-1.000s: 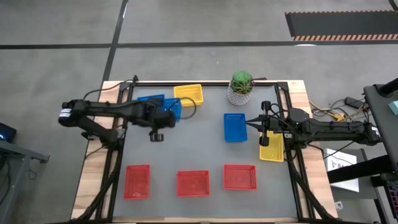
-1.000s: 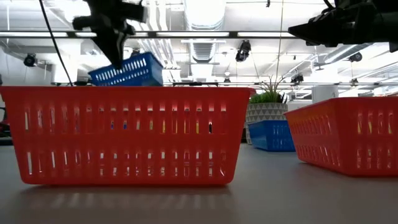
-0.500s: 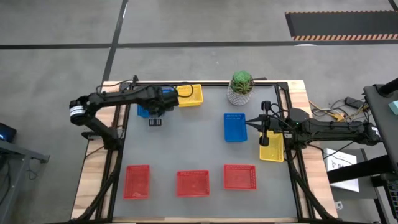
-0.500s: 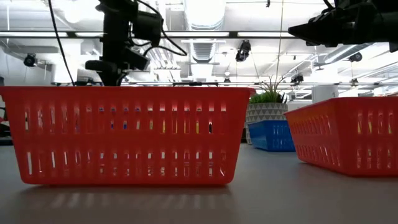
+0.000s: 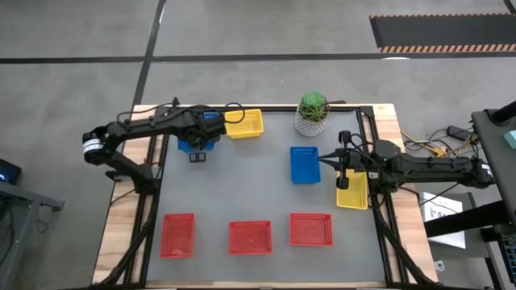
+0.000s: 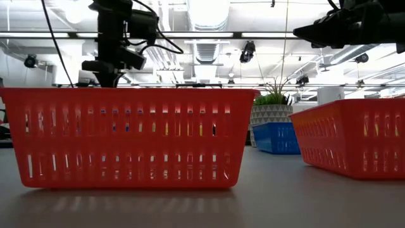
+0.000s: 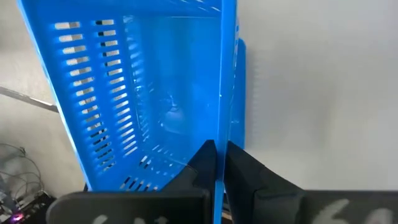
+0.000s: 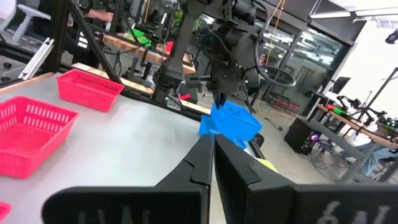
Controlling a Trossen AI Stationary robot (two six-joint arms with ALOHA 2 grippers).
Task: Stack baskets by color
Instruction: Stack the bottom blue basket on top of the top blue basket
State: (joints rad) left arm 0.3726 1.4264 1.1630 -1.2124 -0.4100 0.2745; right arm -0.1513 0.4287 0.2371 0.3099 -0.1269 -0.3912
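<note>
My left gripper (image 5: 201, 137) is at the table's far left, shut on a blue basket (image 7: 143, 99), which it holds tilted over a second blue basket (image 7: 240, 81) lying there. A third blue basket (image 5: 305, 163) lies flat right of centre. My right gripper (image 5: 324, 163) is shut and empty; it hovers level above that basket's right edge, its arm over a yellow basket (image 5: 352, 190). Another yellow basket (image 5: 244, 123) sits at the far edge. Three red baskets (image 5: 250, 237) stand in a row along the near edge. My left gripper pinches one long side wall of the blue basket at its rim (image 7: 219, 134), one finger inside the basket and one outside. The fingers come steeply from above. The basket hangs tilted (image 8: 230, 123) over the second blue basket; whether it rests on it, I cannot tell.
A green plant in a white pot (image 5: 312, 113) stands at the far edge, between the yellow basket and the right arm. In the low view the nearest red basket (image 6: 130, 136) hides the table's far left. The table's middle (image 5: 242, 181) is bare.
My left gripper has carried the blue basket toward the table's far left corner and down, stopping over the other blue basket. It has turned about as it went. In the low view the basket has sunk out of sight behind the red basket.
</note>
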